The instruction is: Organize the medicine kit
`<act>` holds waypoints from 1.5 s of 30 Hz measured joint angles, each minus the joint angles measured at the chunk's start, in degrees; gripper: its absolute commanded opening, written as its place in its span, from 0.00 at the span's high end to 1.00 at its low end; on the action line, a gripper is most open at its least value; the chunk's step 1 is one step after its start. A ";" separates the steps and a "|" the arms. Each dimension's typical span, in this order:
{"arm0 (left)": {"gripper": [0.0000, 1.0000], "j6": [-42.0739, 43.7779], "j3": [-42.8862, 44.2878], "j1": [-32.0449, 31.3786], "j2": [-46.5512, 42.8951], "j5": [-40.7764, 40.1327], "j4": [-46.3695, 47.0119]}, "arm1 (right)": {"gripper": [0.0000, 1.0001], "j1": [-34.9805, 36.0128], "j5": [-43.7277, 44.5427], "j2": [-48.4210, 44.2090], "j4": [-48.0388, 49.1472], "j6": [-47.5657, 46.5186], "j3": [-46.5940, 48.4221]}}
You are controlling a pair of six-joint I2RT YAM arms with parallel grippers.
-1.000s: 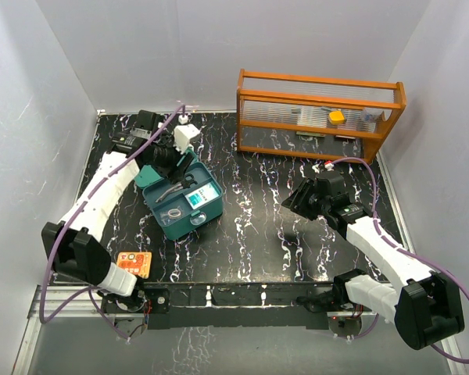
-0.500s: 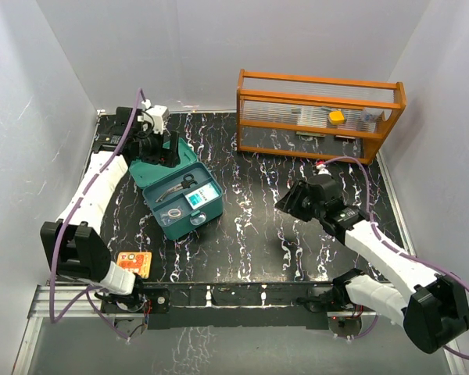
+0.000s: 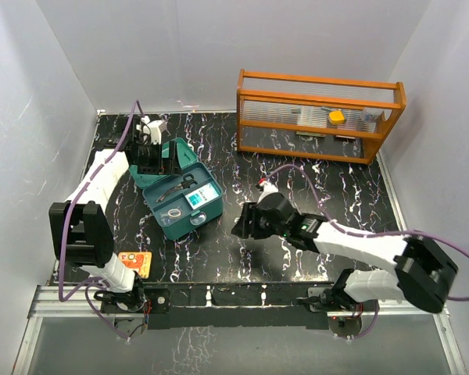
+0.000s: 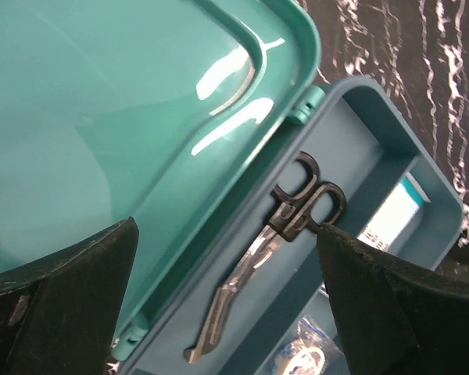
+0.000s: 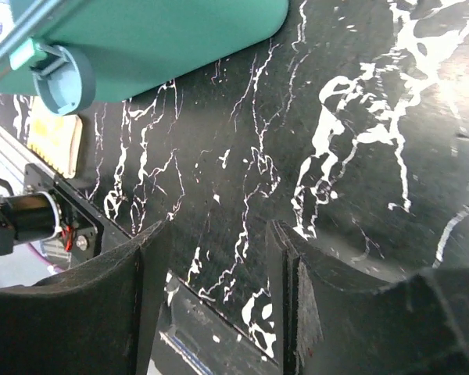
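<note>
**While it lies open, medicine kit [image 3: 181, 201] awaits sorting**

From above, the kit sits left of centre on the table [image 3: 297, 180], lid [image 3: 181, 152] raised at its far-left side, my left gripper [image 3: 150, 160] at that lid and my right gripper [image 3: 242, 225] near its right. Left wrist: fingers [image 4: 62, 297] wide apart above the scissors [image 4: 285, 234] inside. Right wrist: fingers [image 5: 78, 312] apart, holding nothing, the kit's corner ahead. I judge it light, stiff, slick plastic; I'd grip the lid's rim.

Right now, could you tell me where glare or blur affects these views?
Left wrist: white glare streaks on the lid, near fingers blurred, scissors sharp. Right wrist: fingers out of focus, sheen on the table. Top external: evenly lit, sharp except for the blurred right arm.
</note>
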 measured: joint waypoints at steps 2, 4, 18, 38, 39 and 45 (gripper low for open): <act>0.06 0.07 -0.96 -0.02 0.00 2.69 -0.11 | 0.50 1.53 0.07 4.61 2.38 0.04 1.09; 0.08 0.15 -1.81 -0.02 0.00 4.59 -0.17 | 0.50 1.95 0.11 8.48 4.04 0.09 2.43; 0.21 -2.97 -6.45 0.15 -3.23 8.61 2.51 | 0.51 1.64 4.98 19.52 9.77 -0.07 13.18; 0.23 -8.41 -13.03 -3.61 -8.61 14.29 2.69 | 0.52 -11.17 4.74 21.81 4.85 -7.37 18.97; 0.22 -8.46 -13.03 -4.31 -8.61 14.53 2.64 | 0.51 -11.80 4.90 21.81 4.37 -7.17 19.10; 0.09 -8.79 -11.50 -5.86 -9.05 12.02 0.66 | 0.50 -12.41 7.93 19.63 1.27 -6.19 19.12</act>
